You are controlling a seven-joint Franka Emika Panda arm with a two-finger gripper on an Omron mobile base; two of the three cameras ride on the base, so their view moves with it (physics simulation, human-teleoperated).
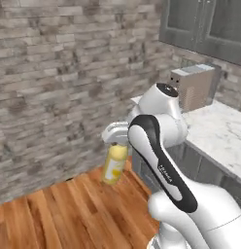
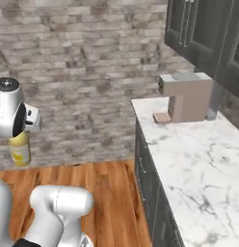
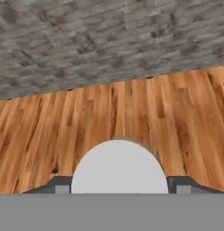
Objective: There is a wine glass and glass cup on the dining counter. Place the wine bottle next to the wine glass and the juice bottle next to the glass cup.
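Over bare wood floor (image 1: 54, 214) by the brick wall (image 1: 54, 73), the jaws were clamped on the juice bottle (image 1: 115, 164), held aloft mid-carry; next, seemingly, finding the dining surface and the glass cup.

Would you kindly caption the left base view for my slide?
Gripper holds the yellow juice bottle above the wooden floor.

The only lettering is a short line of small white characters on the dark band of the robot arm (image 1: 167, 171) in the left base view; it is too small and blurred to read. The juice bottle (image 1: 114, 164) carries a pale label with no legible print. Nothing else bears text, numbers or signs.
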